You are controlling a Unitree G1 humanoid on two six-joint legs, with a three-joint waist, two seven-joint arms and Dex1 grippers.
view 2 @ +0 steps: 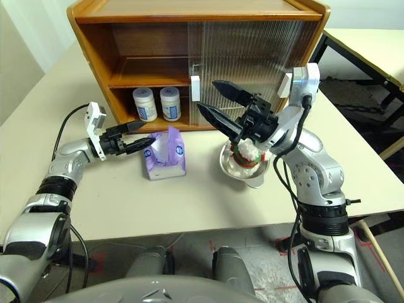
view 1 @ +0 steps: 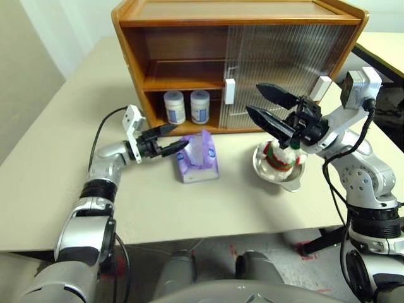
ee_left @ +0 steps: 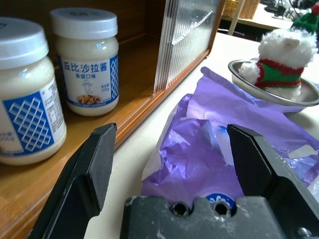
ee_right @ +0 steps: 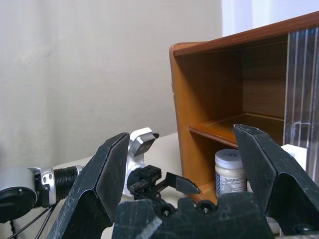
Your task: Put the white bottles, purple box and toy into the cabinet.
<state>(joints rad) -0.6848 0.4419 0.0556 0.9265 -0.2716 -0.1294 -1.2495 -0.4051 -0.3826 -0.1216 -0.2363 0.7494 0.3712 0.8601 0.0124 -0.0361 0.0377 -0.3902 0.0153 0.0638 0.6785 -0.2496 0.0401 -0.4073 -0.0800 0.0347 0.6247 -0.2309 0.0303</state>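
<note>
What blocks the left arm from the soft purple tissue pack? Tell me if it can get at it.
Probably yes. The open left end effector sits right beside the soft purple tissue pack with nothing between them; the metal bowl stands apart on the far side.

White bottles point(view 1: 187, 106): two — side by side on the cabinet's lower shelf, at its open left end
Purple box point(view 1: 197, 158): one
Toy point(view 1: 280, 154): one — sitting in the bowl
Metal bowl point(view 1: 291, 181): one
Cabinet point(view 1: 237, 60): one, at the table's far edge
Sliding doors point(view 1: 284, 69): two
My grippers: two
</note>
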